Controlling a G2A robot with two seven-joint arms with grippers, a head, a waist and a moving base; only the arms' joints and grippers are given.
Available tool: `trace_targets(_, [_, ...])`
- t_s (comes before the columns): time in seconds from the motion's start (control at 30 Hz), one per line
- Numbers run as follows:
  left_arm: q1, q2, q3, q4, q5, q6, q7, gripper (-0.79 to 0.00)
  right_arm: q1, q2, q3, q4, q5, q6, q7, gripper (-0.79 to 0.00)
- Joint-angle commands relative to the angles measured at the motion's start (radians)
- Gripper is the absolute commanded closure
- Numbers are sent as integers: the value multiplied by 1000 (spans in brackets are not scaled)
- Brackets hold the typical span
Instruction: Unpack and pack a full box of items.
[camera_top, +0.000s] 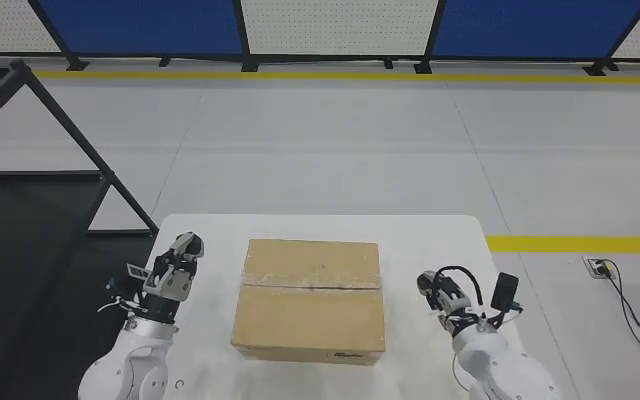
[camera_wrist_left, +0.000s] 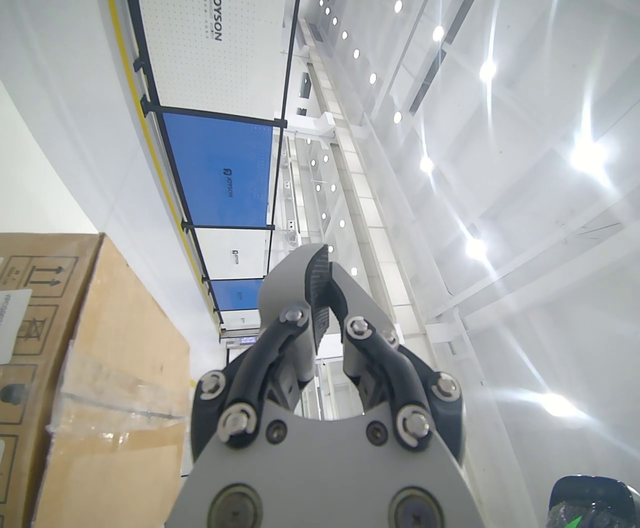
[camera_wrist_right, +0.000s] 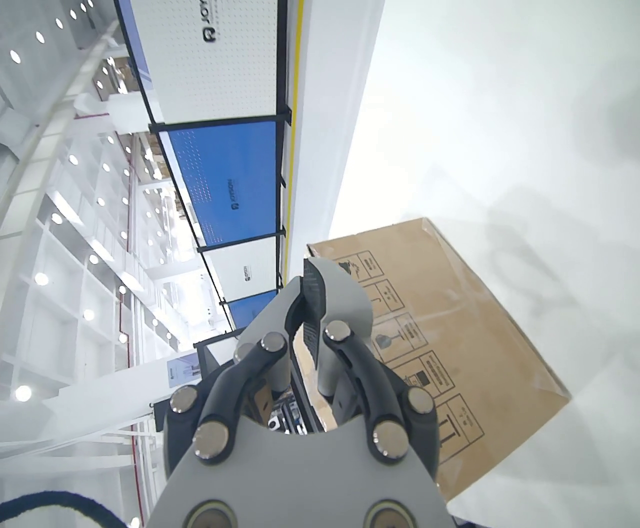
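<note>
A brown cardboard box sits in the middle of the white table, its top flaps closed and sealed with clear tape along the centre seam. The box shows in the left wrist view, and the box with printed handling symbols shows in the right wrist view. My left gripper rests left of the box, apart from it, pointing up; its tips meet, shut and empty. My right gripper rests right of the box, also apart; its tips are shut on nothing.
A black frame stands at the table's left. Blue and white partition panels line the far side behind a yellow floor line. A cable and socket lie on the floor at the right.
</note>
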Motion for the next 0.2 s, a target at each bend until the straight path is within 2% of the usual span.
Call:
trace_targets(0.0, [-4,0,-2,4,-6,3,-1,-785,-9,-2,-20,2,0,-37,-13,-785])
trace_targets(0.03, [-4,0,-2,4,-6,3,-1,-785,-9,-2,-20,2,0,-37,-13,-785])
trace_targets(0.07, [-4,0,-3,5,-7,4,-1,-153,-9,-2,-19,0,-1,-35,-14,-299])
trace_targets(0.17, [-4,0,-3,4,-6,4,-1,-352,-9,-3,-21,2,0,-38,-13,-477])
